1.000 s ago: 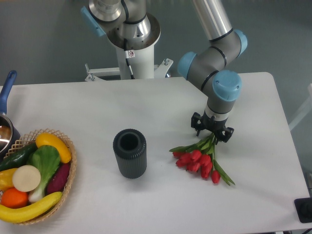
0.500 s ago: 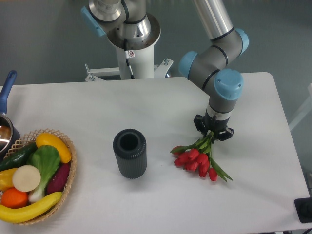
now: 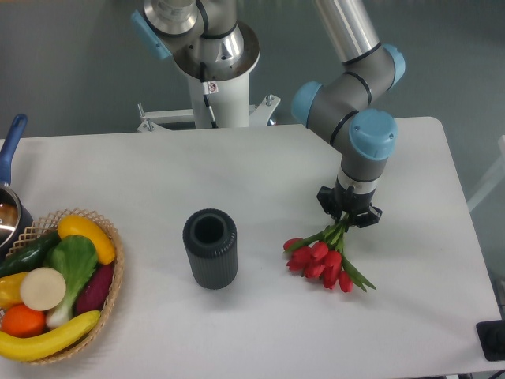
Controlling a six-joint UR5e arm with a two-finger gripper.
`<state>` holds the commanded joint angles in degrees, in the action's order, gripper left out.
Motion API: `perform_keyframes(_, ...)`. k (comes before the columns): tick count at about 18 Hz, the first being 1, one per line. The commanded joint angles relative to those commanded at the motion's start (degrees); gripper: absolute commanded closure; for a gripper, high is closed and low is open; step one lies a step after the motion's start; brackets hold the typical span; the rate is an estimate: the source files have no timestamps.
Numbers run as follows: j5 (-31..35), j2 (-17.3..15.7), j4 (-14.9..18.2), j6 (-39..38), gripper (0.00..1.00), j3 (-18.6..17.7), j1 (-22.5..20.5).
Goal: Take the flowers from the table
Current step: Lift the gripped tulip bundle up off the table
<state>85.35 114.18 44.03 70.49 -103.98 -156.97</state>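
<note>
The flowers (image 3: 322, 260), a small bunch of red tulips with green stems and leaves, lie at the right of the white table (image 3: 158, 181). Their stems run up into my gripper (image 3: 348, 218), which is shut on them. The red heads are down at the table top, and I cannot tell whether they still touch it. The stem ends are hidden between the fingers.
A dark ribbed cylindrical vase (image 3: 210, 248) stands upright left of the flowers. A wicker basket (image 3: 117, 268) of colourful vegetables sits at the front left edge, with a blue-handled pot (image 3: 9, 189) behind it. The robot base (image 3: 213, 71) stands behind the table.
The gripper has closed on the stems, drawing the bunch a little to the right; the heads now gather closer under the gripper.
</note>
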Motion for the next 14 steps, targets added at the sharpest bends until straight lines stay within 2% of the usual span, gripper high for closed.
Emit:
perform_keyframes(4, -4.56, -2.03, 0.09, 0.0, 0.72, 1.67, -0.53)
perform_keyframes(7, -10.09, -6.06, 0.18, -0.09, 0.72, 2.38, -0.88)
perform_keyframes(10, -20.8, -10.1, 0.35, -0.96, 0.72, 3.43, -1.58)
perform_keyframes(14, -34.95, -14.15, 0.35, -6.23, 0.72, 3.0, -3.25)
